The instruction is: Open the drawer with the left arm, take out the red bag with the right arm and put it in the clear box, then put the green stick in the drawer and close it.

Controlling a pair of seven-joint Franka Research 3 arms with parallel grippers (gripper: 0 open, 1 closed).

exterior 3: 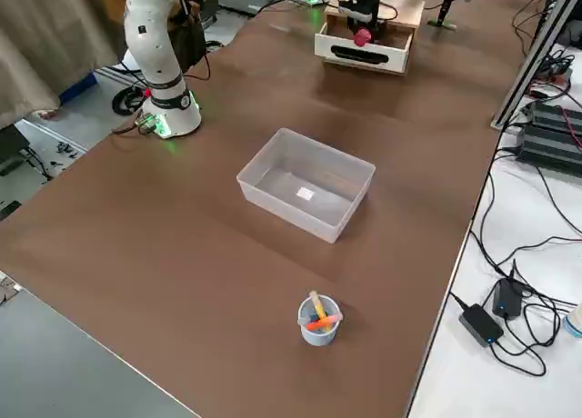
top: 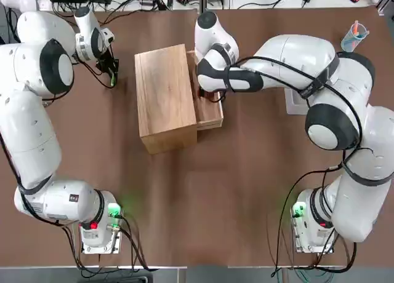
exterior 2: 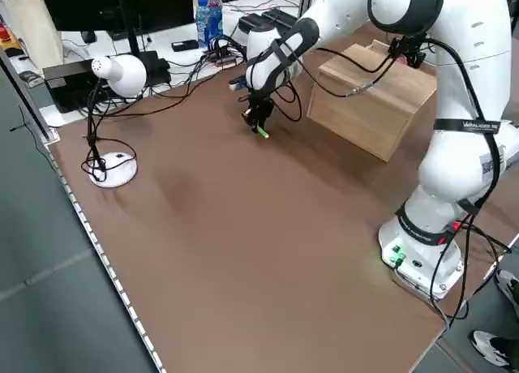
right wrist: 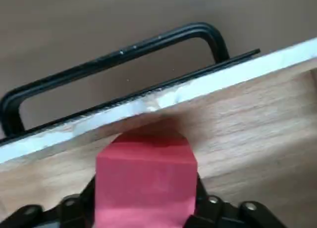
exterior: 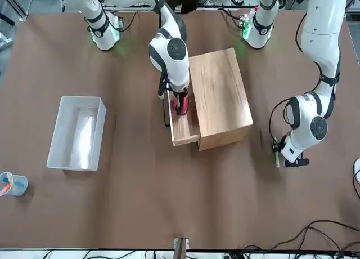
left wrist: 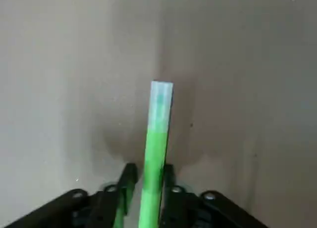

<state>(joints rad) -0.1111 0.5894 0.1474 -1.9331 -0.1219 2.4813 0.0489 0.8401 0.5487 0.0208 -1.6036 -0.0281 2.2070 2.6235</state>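
The drawer [exterior: 184, 130] stands pulled out of the light-wood cabinet [top: 163, 98], its dark bar handle [right wrist: 109, 59] facing away from the cabinet. The red bag [right wrist: 146, 173] is held above it, and my right gripper [right wrist: 143, 188] is over the drawer with a finger against each side of the bag. On the cabinet's other side, my left gripper [left wrist: 146, 176] is low over the table, shut on the green stick [left wrist: 158, 134], which juts out past the fingertips. The clear box [exterior: 56, 129] stands well apart from the drawer, on the right arm's side.
A small blue cup [exterior: 11, 184] with coloured sticks stands at the table corner beyond the clear box. In the top view the right arm covers most of the box. A white desk lamp [exterior 2: 113, 73] and cables lie on the table near its left edge.
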